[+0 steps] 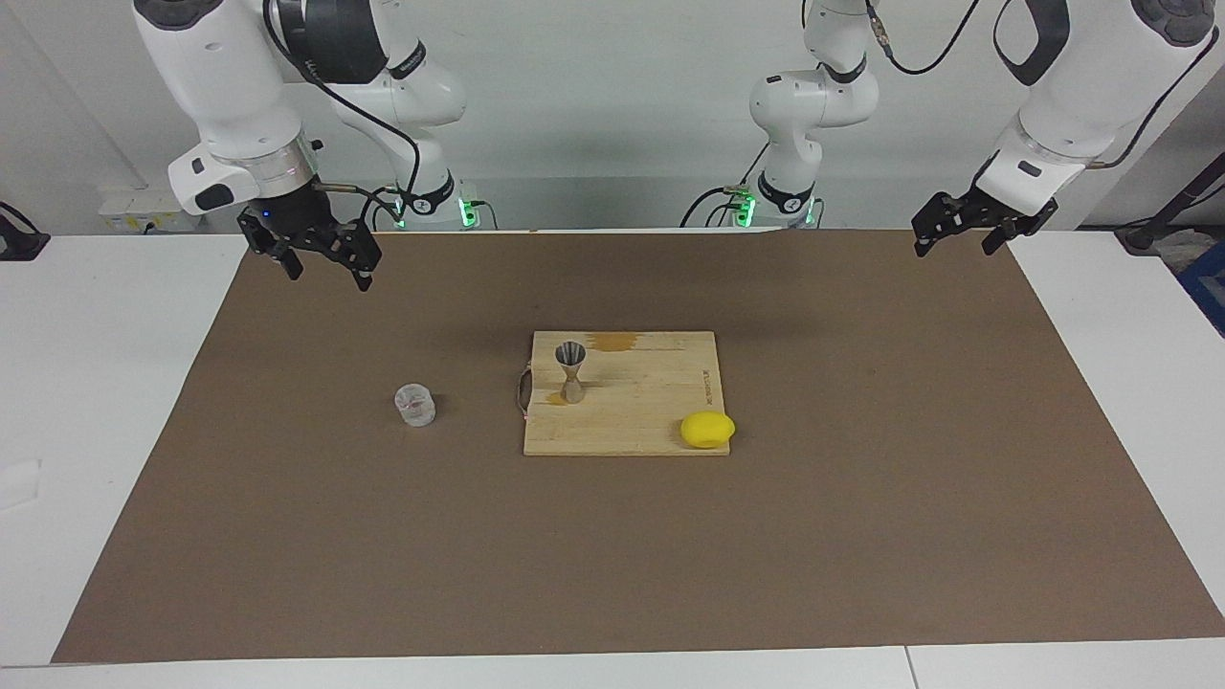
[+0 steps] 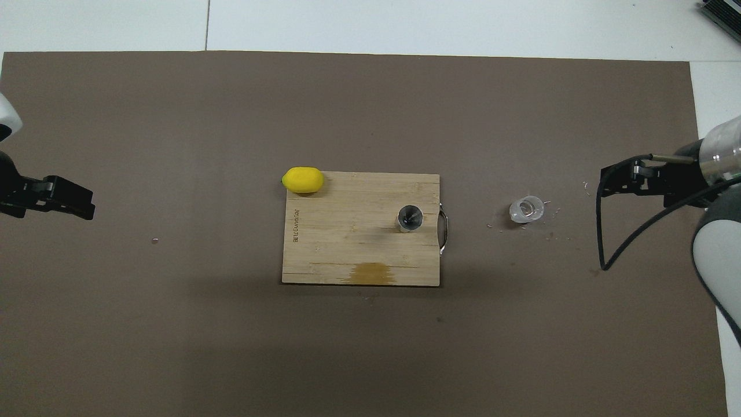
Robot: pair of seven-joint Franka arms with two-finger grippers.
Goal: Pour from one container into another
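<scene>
Glass and jigger apart on the desk.
Glass (image 1: 414, 405) beside board; jigger (image 1: 571, 371) upright on it; left gripper (image 1: 962, 236) and right gripper (image 1: 323, 265) open, empty.

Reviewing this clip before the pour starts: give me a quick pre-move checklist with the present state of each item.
1. Glass tumbler upright on the brown mat, toward the right arm's end: ok.
2. Jigger upright on the cutting board, open cup up: ok.
3. Path between tumbler and jigger free of other things: ok; the lemon sits at the board's corner toward the left arm's end.
4. Right gripper raised over the mat, jaws open, holding nothing: ok.
5. Left gripper waits at the mat's edge, jaws open: ok.
6. Contents in tumbler: cannot tell.
</scene>
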